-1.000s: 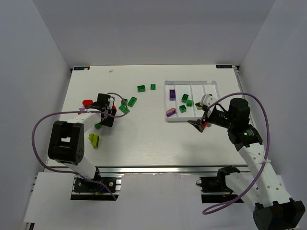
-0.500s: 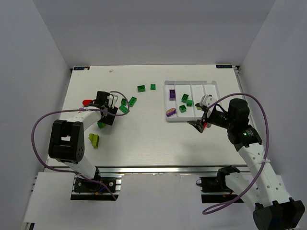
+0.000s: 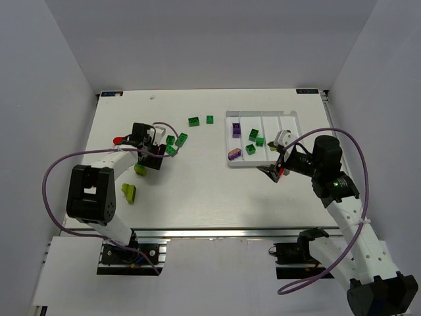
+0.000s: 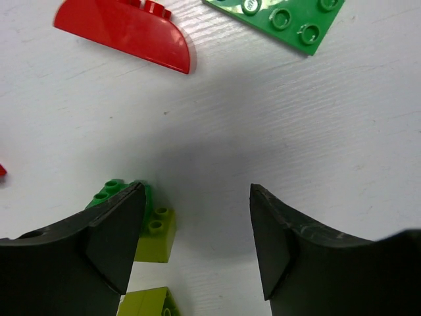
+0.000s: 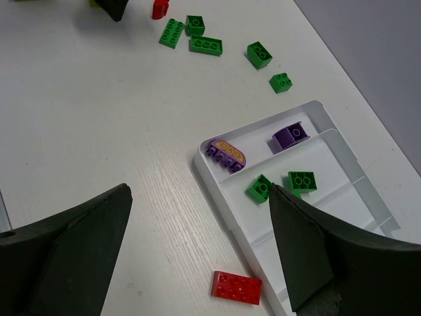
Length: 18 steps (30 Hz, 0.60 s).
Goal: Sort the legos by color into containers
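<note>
A yellow-green brick (image 4: 156, 229) lies toward the table's (image 3: 197, 197) left edge, beyond one finger of the left gripper (image 4: 196, 197), whose jaws stand spread and empty. The right gripper (image 5: 197, 197), spread too, hovers well apart beside the tray (image 3: 247, 166).

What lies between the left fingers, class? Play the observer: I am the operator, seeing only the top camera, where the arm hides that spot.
Observer: Nothing. The left wrist camera shows the left fingers apart, bare table between them.
Operator: Any brick close by?
Observer: A green brick and a yellow-green brick peek out beside the finger on that picture's left.
Operator: And below the right fingers?
Observer: The right wrist camera shows the right fingers wide apart and a red brick on the table just outside the tray.
</note>
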Each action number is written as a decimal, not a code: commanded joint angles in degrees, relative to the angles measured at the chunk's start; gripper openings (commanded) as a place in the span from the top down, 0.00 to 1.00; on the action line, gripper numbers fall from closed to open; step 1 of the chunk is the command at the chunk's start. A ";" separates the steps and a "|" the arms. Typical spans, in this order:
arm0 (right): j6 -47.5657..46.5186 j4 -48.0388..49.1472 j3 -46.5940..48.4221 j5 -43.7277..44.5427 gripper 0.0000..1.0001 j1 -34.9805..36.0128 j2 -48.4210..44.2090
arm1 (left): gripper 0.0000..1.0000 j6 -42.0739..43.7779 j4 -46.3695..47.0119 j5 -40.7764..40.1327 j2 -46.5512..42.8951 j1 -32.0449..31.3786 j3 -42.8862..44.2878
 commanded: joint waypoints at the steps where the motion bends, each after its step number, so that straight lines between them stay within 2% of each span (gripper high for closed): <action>1: 0.61 2.09 -0.15 0.28 0.11 0.26 -0.12 | 0.25 -1.59 1.04 -2.05 -3.89 0.08 1.62; 4: 0.61 2.09 -0.23 0.19 0.11 0.35 -0.12 | 0.25 -3.08 2.88 -3.82 -5.82 0.17 0.92; 5: 0.61 2.09 -0.32 0.19 0.11 0.35 -0.12 | 0.21 -3.87 4.02 -4.61 -6.96 0.08 0.31; 10: 0.70 2.00 -0.23 0.19 0.11 0.26 -0.12 | 0.15 -11.07 10.62 -11.19 -16.70 0.08 -5.31; 14: 0.79 2.09 -0.32 0.19 0.11 0.26 -0.12 | 0.11 -16.26 6.16 -16.91 -16.20 0.08 -4.36; 18: 0.88 2.09 -0.23 0.10 0.11 0.35 -0.12 | 0.10 -18.29 1.32 -17.36 -12.86 0.17 -3.56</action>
